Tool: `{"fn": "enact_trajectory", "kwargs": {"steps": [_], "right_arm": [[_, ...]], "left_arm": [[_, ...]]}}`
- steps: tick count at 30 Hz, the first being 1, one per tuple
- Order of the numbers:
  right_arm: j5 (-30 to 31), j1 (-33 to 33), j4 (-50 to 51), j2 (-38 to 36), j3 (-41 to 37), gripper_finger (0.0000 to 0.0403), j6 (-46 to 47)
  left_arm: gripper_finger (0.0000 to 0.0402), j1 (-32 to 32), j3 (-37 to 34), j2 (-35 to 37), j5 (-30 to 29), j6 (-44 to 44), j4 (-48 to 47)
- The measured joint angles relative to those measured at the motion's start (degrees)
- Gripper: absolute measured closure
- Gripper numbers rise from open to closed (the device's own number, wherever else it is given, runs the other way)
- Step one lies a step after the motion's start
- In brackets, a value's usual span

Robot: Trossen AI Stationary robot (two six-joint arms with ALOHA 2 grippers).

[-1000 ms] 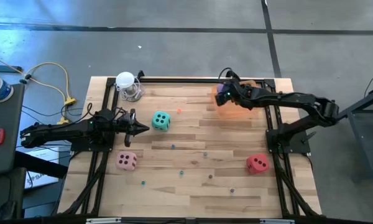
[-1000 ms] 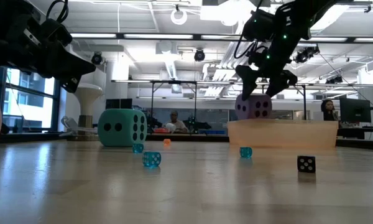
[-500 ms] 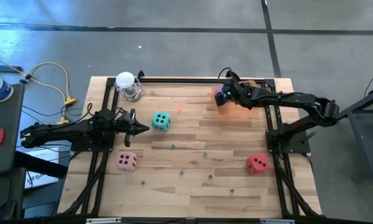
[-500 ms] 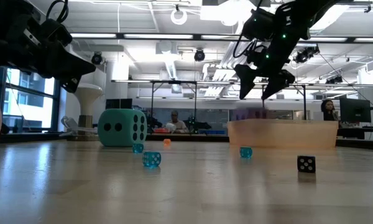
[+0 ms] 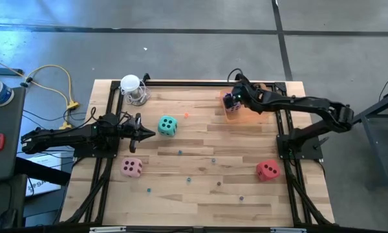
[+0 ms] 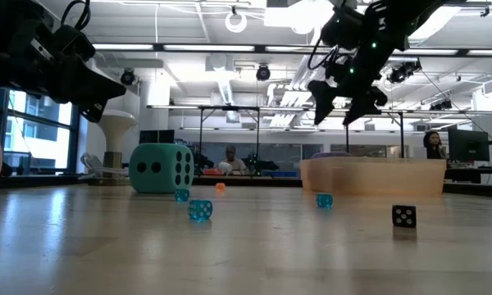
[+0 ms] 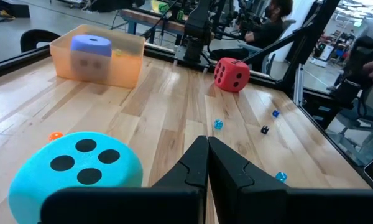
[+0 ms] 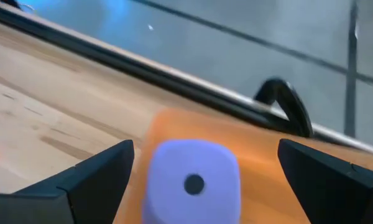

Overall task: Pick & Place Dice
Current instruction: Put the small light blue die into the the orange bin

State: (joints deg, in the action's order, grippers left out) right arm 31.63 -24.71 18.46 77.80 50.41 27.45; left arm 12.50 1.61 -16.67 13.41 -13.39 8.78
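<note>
Purple die soft, rounded, inside translucent orange bin.

A soft purple die with one dark pip facing up sits inside the translucent orange bin near the table's far right corner. The teal die rests left of centre, the pink die near the left edge, and the red die near the right edge.

Grey concrete floor around wooden table; yellow cable beside it; ceiling strip lights; window.
</note>
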Motion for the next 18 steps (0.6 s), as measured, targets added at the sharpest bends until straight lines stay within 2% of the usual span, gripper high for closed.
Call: {"fn": "enact_trajectory", "kwargs": {"steps": [5, 11, 18], "right_arm": [[0.1, 4.32, -3.06, -4.77, 0.0, 0.0014, -3.97], [0.97, 14.74, -5.97, -11.21, 0.02, 0.0014, -8.5], [8.36, 29.26, -3.94, -12.69, 0.02, 0.0014, -8.01]], "left_arm": [[0.0399, -0.01, 0.0, 0.0, 0.13, -0.02, -0.01], [0.0399, -0.01, 0.0, 0.0, 0.13, -0.14, -0.34], [0.0399, -0.01, 0.01, 0.0, 0.3, -1.07, -0.88]]}}
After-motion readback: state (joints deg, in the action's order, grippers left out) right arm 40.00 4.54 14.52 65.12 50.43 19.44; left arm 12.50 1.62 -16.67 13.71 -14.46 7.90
